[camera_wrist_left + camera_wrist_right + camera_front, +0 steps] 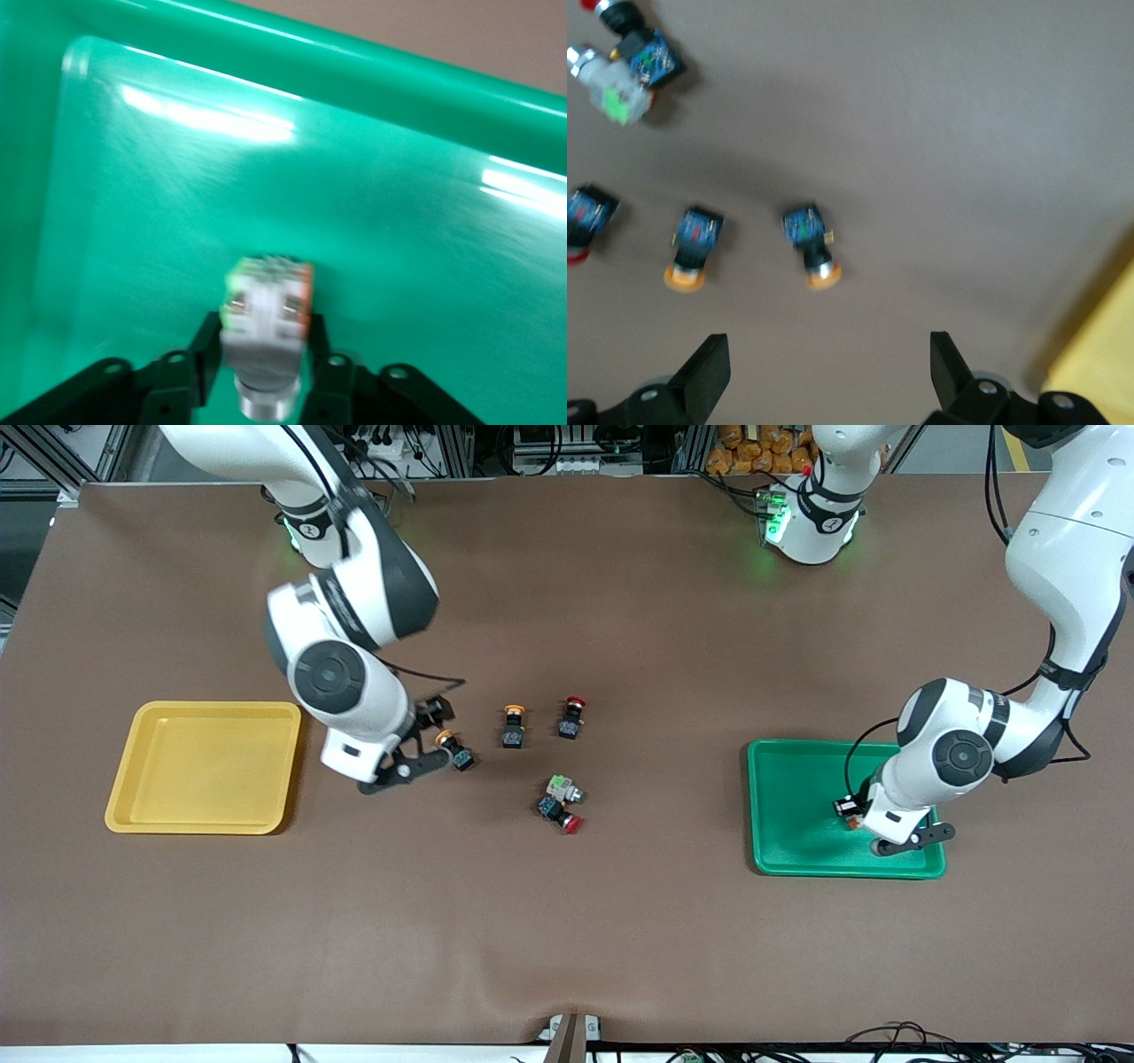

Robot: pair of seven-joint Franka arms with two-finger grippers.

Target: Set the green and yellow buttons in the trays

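My left gripper point(850, 816) point(264, 335) hangs low in the green tray point(797, 806) point(266, 159), its fingers against both sides of a whitish-silver button point(843, 808) point(266, 305) that stands between them. Beside the yellow tray point(208, 766) point(1107, 354), my right gripper point(440, 735) point(828, 350) hovers open and empty over a lying yellow-capped button point(454, 749) point(811, 243). A second yellow-capped button point(513, 724) point(694, 248) rests toward the table's middle. The green-capped silver button point(564, 786) point(616, 93) lies nearer the front camera.
Two red-capped black switches are on the table: one point(573, 716) beside the second yellow button, one point(560, 815) touching the green-capped button. The yellow tray holds nothing. Bare brown mat fills the stretch between the button cluster and the green tray.
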